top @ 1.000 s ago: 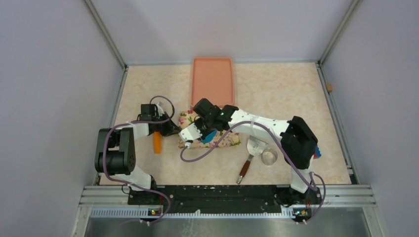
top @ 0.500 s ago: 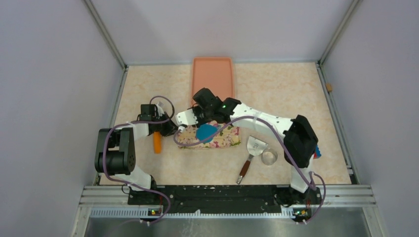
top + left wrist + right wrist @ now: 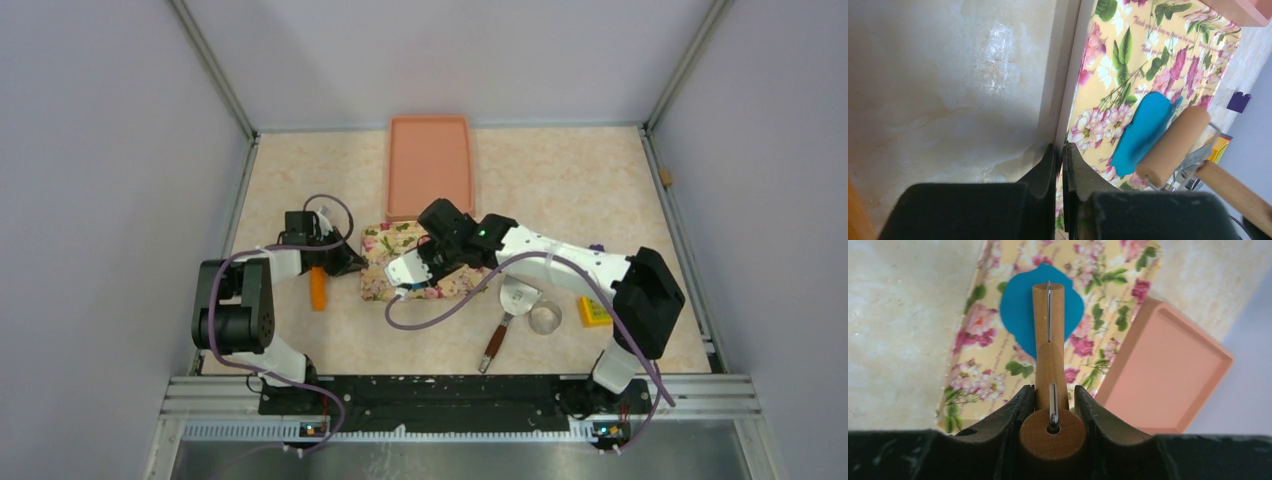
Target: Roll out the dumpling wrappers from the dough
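There's the right pincer pinching the light wooden rolling pin by its handle; the bright blue flattened dough lies on the yellow floral rectangular board, under the roller just beyond that pincer; left pincer pressed together at the board's edge.

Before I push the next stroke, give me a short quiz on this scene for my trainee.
1. True or false: the right end effector is closed on the handle of the rolling pin.
2. The dough lies on: A) the pink tray, B) the floral board, C) the bare table.
3. Fill in: the jaws of the left end effector, at the board's edge, are ____ (open or shut).

Key: 1 true; 2 B; 3 shut.
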{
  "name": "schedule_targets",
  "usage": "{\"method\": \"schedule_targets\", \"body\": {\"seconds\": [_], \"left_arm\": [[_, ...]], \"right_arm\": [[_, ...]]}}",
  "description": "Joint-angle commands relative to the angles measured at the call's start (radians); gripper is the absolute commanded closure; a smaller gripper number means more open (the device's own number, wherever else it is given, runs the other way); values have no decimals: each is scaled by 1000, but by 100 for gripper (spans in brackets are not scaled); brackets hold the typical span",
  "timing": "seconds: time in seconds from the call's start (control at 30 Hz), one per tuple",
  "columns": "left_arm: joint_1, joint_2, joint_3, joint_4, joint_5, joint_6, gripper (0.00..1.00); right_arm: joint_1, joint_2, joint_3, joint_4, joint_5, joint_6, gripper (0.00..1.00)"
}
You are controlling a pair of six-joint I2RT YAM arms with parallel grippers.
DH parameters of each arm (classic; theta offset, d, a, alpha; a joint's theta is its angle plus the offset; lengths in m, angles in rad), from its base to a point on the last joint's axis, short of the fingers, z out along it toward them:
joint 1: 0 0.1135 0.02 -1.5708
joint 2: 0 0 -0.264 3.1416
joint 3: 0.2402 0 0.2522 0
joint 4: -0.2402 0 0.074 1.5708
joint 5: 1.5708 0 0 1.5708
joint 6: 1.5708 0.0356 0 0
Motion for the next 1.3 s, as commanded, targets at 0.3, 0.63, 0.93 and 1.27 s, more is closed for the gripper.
{"method": "schedule_targets", "body": {"seconds": [0.3,0.63,0.93,1.27], "left_arm": [[4,20,12,6,2,-22,100],[5,56,49,-2,0,-28,100],[6,59,52,-3,4,-26,100],[5,86,54,-7,33,-16,100]], "right_arm": [[0,27,-5,-269,-200,-177,100],[-7,104,87,-469,-248,-209,100],[-139,87,302,-509,-240,-98,100],[-351,196,468,-219,-449,941,100]]}}
